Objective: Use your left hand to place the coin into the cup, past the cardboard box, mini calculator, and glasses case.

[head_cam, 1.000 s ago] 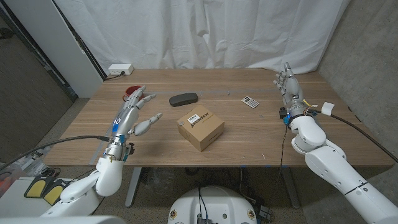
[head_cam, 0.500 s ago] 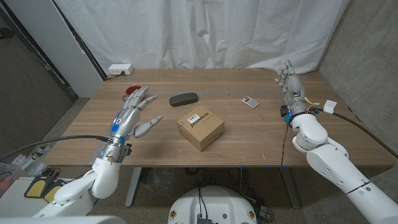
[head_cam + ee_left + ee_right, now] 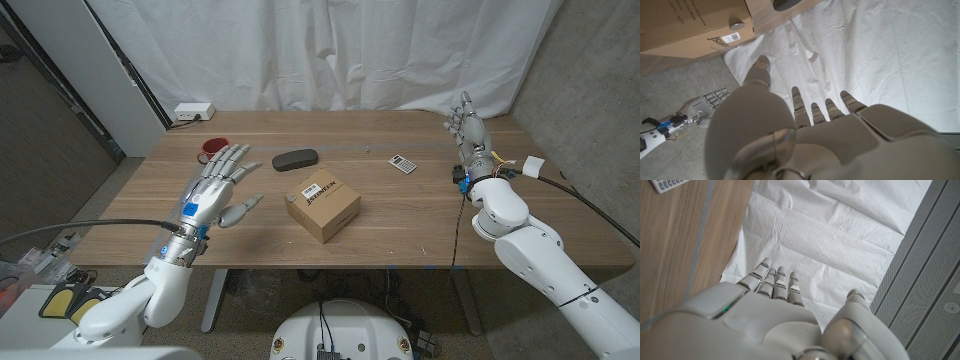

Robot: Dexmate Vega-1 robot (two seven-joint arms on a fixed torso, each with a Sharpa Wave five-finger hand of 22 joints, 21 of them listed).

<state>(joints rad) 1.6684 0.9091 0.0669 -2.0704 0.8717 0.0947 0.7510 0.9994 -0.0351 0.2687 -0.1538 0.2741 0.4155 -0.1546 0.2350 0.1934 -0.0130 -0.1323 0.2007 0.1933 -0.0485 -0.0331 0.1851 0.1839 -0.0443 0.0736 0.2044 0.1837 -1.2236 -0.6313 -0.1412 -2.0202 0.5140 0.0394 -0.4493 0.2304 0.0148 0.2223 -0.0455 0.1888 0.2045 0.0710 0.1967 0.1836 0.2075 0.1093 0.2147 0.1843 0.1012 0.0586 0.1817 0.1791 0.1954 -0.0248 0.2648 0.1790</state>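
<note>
Left of centre in the head view, the left hand [image 3: 218,188] hovers with fingers spread, holding nothing. Upper left, the red cup [image 3: 214,147] stands beside the glasses case [image 3: 295,158]. Centre: cardboard box [image 3: 322,204]. Calculator [image 3: 402,164] right. Right hand [image 3: 467,127] spread. Coin location: on the box.

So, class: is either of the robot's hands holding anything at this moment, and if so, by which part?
Nothing is held. The left hand hovers with its fingers spread and empty, and the right hand stands open at the table's edge.
</note>
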